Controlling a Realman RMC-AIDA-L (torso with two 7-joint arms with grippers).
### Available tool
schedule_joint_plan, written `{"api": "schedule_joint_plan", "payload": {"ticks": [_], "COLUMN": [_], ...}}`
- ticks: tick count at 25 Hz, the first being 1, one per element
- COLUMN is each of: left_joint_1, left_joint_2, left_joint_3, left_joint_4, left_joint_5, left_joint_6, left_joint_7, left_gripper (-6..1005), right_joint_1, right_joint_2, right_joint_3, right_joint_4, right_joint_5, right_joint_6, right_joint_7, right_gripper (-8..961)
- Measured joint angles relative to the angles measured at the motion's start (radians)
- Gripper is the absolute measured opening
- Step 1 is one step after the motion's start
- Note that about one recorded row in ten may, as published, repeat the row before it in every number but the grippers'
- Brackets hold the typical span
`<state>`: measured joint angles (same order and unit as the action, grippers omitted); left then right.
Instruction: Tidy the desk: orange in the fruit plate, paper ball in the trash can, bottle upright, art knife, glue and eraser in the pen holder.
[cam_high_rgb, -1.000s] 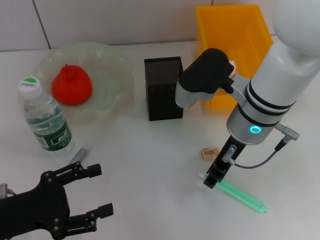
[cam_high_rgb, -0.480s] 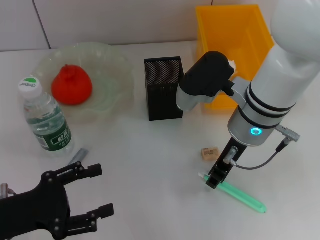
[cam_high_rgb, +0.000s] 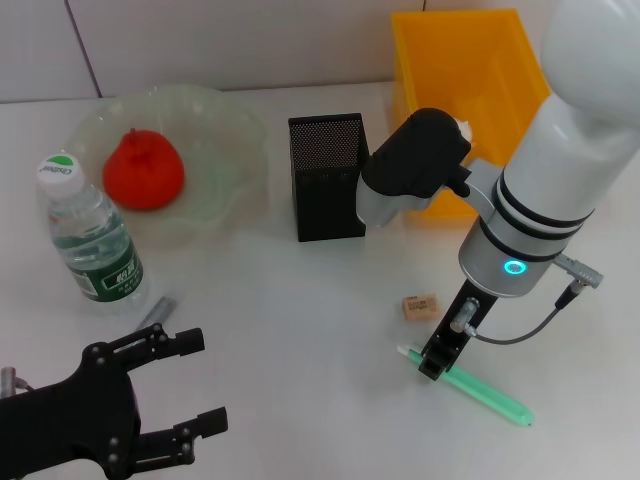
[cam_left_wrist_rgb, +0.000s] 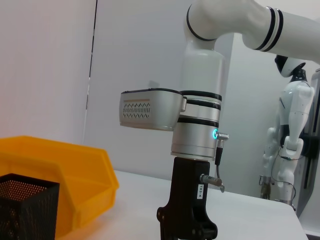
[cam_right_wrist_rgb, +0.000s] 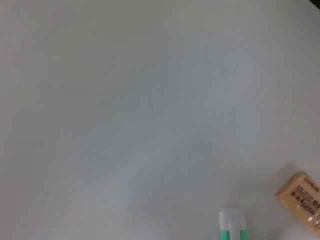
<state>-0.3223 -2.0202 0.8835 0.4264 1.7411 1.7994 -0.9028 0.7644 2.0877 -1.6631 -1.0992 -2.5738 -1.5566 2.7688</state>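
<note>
Right pincer (cam_high_rgb: 432, 364) down at the white end of the green glue stick (cam_high_rgb: 485, 394) on the counter (cam_high_rgb: 300, 310), finger state impossible to tell. Eraser (cam_high_rgb: 419, 306) just beside. Left pincer (cam_high_rgb: 200, 385) parked well above the counter, fingers apart.

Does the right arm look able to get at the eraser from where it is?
Probably yes: the eraser lies in the open on the desk, just beside the right end effector, which is down at the green glue stick.
</note>
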Motion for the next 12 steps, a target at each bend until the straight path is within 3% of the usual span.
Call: {"api": "schedule_joint_plan", "payload": {"ticks": [12], "left_joint_1": [-0.001], "left_joint_2": [-0.001], "left_joint_3": [0.000], "left_joint_4": [0.000], "left_joint_5": [0.000], "left_joint_6": [0.002], "left_joint_7": [-0.002], "left_gripper": [814], "right_joint_1": [-0.004], "right_joint_2": [0.000], "right_joint_3": [-0.028], "right_joint_4": [-0.009], "right_joint_5": [0.000], "right_joint_6": [0.001], "right_joint_7": [-0.007], "right_gripper": [228]}}
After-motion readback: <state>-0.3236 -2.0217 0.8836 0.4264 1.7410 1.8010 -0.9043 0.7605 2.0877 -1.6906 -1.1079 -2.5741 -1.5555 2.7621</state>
